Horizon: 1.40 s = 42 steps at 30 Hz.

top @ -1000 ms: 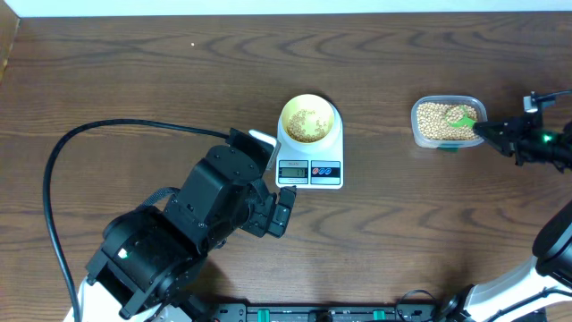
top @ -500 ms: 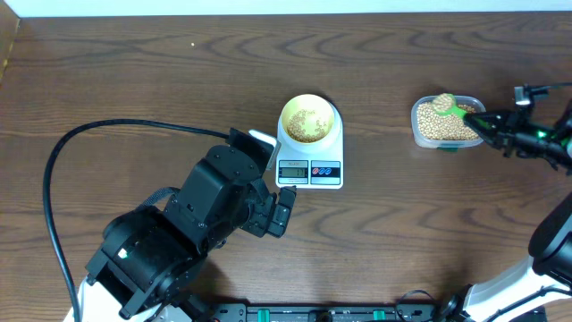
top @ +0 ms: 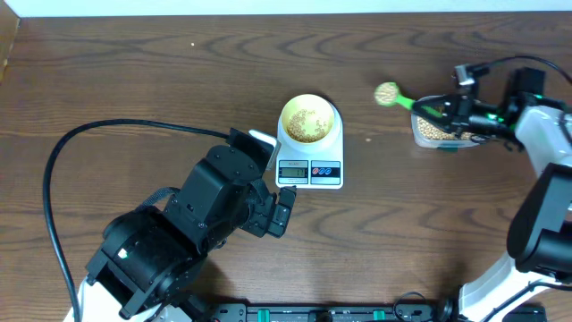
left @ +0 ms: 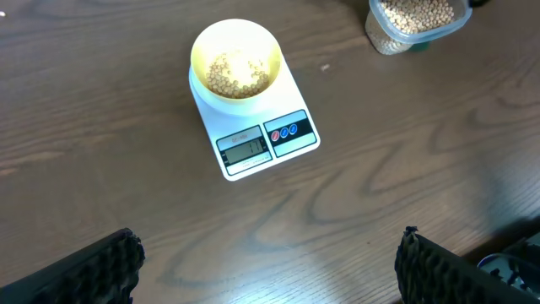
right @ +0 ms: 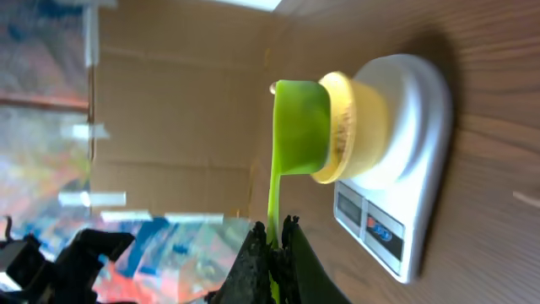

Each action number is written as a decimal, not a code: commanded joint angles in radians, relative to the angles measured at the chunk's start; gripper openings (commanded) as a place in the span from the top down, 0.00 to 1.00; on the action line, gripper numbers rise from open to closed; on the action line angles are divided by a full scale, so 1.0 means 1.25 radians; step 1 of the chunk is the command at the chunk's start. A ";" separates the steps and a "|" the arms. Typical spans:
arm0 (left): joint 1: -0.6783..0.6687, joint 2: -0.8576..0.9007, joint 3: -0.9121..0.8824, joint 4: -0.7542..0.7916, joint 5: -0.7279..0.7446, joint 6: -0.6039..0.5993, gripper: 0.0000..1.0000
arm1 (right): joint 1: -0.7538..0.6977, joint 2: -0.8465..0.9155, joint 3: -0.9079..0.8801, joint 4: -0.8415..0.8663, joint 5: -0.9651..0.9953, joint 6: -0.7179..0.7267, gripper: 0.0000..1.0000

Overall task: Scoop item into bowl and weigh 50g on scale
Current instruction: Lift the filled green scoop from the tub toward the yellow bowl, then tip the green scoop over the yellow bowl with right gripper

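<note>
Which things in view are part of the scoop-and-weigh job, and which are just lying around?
Job:
- beans
- bowl
- scale
- green scoop, loaded, held by the right gripper
- clear tub, the bean supply

Lying about:
- speck near the scale, possibly a stray bean

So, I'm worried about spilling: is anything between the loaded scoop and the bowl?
Nothing visible. The right hand holds the bean-filled scoop over the table, and the bowl on the scale sits open.
</note>
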 commanded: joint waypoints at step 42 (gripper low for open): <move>0.000 -0.005 0.013 -0.002 -0.002 0.010 0.02 | 0.344 0.007 -0.003 0.257 0.357 0.120 0.99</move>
